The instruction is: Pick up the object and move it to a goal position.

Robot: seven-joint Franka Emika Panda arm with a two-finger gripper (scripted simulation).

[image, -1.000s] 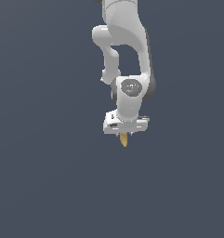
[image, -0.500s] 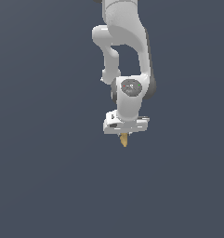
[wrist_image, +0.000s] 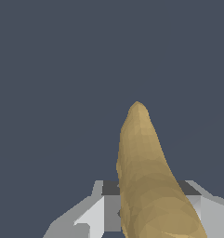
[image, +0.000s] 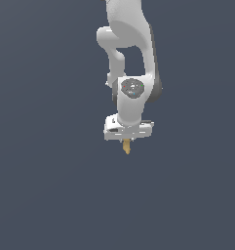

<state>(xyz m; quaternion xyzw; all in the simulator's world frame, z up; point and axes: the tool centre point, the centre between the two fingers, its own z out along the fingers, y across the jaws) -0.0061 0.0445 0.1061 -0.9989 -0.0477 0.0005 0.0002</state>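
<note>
The gripper (image: 127, 140) pinches the tan object (image: 127, 146) by its thick end; the tapered tip hangs below the gripper, apparently lifted clear for carrying to the goal.

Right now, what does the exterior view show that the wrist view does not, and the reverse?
Only the exterior view shows the white arm reaching down from the top of the picture, with the whole gripper under it and the object's tip pointing down below the gripper. Only the wrist view shows the object close up: a tan-yellow body that narrows to a rounded tip, sitting between the grey fingers. Both show the gripper shut on the object against a plain dark grey background, with nothing else in sight.
</note>
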